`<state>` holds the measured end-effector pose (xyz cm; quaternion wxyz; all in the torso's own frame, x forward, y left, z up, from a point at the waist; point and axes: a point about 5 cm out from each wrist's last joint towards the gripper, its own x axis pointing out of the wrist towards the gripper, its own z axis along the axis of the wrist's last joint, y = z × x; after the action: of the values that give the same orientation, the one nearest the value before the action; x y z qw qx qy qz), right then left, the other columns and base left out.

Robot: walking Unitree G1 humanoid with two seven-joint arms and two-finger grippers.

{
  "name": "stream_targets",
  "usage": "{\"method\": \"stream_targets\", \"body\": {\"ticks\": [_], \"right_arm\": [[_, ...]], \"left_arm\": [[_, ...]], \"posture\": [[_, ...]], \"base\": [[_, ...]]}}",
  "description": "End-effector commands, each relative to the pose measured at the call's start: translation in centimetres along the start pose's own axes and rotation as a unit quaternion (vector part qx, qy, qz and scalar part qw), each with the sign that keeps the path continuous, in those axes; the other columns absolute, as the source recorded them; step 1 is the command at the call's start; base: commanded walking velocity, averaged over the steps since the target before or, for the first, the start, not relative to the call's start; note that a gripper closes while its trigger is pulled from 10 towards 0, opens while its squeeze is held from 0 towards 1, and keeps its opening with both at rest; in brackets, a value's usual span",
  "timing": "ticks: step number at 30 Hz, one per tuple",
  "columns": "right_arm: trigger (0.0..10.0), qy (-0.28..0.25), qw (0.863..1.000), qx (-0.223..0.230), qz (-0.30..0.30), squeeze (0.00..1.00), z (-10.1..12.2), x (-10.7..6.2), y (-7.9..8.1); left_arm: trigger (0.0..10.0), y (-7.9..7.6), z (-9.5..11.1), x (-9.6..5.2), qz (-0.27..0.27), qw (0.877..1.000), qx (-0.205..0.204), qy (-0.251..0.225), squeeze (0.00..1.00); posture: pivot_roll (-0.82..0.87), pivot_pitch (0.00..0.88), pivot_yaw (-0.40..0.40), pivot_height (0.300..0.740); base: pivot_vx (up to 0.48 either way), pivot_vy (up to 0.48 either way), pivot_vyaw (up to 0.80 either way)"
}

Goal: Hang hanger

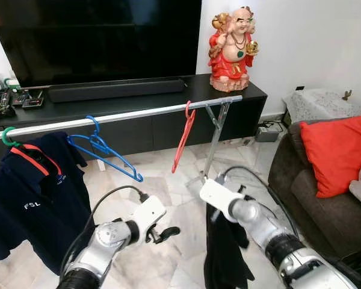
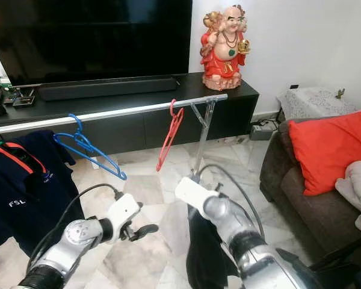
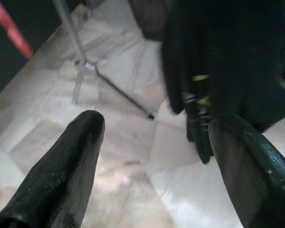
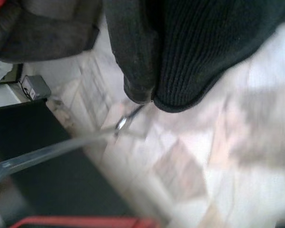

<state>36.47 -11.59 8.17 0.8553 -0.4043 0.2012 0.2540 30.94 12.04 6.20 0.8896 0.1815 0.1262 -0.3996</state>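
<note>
The right claw (image 1: 213, 208) carries a dark garment (image 1: 225, 253) below the rail (image 1: 138, 113); its grip I cannot tell. The left claw (image 1: 165, 232) is spread, empty. Next: grasp the garment with the left claw too.

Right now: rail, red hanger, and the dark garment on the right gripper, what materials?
Rail: looks like metal tube, silver with a bright sheen. Red hanger: probably plastic, thin, uniformly coloured, slightly glossy. Dark garment: knit fabric, ribbed weave visible in the right wrist view, matte black; fibre unclear.
</note>
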Motion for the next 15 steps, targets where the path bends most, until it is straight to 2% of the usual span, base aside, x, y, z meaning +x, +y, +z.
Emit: {"method": "stream_targets", "body": {"ticks": [1, 8, 12, 15], "right_arm": [[10.0, -0.030, 0.999, 0.040, -0.015, 0.00, 1.7, 0.1, -0.7], [10.0, -0.028, 0.996, 0.074, -0.048, 0.00, 2.4, 0.2, -1.3], [10.0, -0.032, 0.993, 0.095, -0.061, 0.00, 2.7, 0.1, -1.8], [10.0, -0.049, 0.989, 0.120, -0.076, 0.00, 3.5, -0.1, -2.6]], "left_arm": [[10.0, 0.1, 0.7, 0.0, -0.006, 1.000, -0.017, -0.019, 0.00], [10.0, -0.9, 2.5, 0.4, -0.043, 0.997, -0.031, -0.052, 0.00], [10.0, -1.0, 3.2, 0.6, -0.040, 0.997, -0.035, -0.063, 0.00], [10.0, -1.0, 3.9, 0.9, -0.022, 0.995, -0.055, -0.081, 0.00]], "posture": [[0.08, 0.022, -0.008, 0.740], [0.08, 0.019, -0.009, 0.740], [0.08, 0.019, -0.009, 0.740], [0.08, 0.014, -0.006, 0.740]], "base": [[0.000, 0.000, 0.00], [0.000, 0.000, 0.00], [0.000, 0.000, 0.00], [0.000, 0.000, 0.00]]}}
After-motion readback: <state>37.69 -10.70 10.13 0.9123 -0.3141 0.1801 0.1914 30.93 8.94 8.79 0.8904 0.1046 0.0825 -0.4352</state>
